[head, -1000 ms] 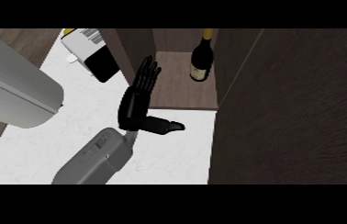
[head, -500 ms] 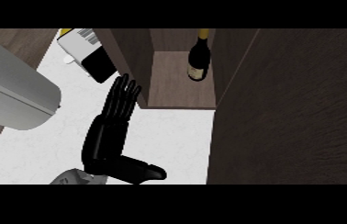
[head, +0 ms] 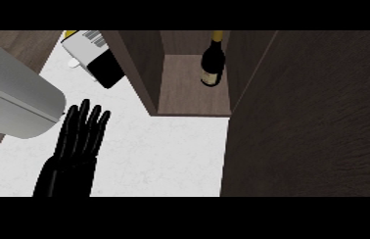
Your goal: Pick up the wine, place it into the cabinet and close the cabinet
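Even, dim light; the white bench (head: 166, 150) is brightest, the cabinet (head: 195, 93) interior shaded, with no visible shadow on the bench beside the cabinet.

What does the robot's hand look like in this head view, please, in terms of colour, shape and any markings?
Only one hand shows, at the lower left of the view. It is black all over, with long slender segmented fingers and a slightly glossy finish. No markings, cables or sleeve are visible, and the grey forearm lies outside the view. Which hand it is cannot be told from this picture alone.
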Tool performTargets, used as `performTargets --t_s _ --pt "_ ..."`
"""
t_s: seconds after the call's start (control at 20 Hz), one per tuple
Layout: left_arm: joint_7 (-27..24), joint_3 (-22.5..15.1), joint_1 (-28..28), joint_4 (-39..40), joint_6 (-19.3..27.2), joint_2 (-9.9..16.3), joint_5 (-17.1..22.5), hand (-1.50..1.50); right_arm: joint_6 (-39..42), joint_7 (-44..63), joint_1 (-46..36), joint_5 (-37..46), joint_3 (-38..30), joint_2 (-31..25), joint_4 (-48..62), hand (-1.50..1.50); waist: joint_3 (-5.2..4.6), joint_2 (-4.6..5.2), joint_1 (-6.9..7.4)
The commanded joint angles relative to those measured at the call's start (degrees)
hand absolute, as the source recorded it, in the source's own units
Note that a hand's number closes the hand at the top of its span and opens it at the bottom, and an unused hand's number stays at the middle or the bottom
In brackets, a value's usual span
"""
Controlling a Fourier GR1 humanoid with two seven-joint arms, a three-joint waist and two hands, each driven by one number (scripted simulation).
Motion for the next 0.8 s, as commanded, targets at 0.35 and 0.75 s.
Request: performTargets --t_s 0.35,0.75 --pt "-6.6 13.8 20.6 -8.6 -10.1 8.7 5.7 -1.50 -3.6 14.5 -1.3 -2.1 17.7 4.4 -6.3 1.50 -0.13 0.01 0.56" --pt "-8.9 27.8 34.0 -10.4 -22.7 13.2 12.5 -1.50 -13.2 16.4 -5.9 13.8 34.1 10.2 -3.6 1.50 -0.17 -0.39 0.98"
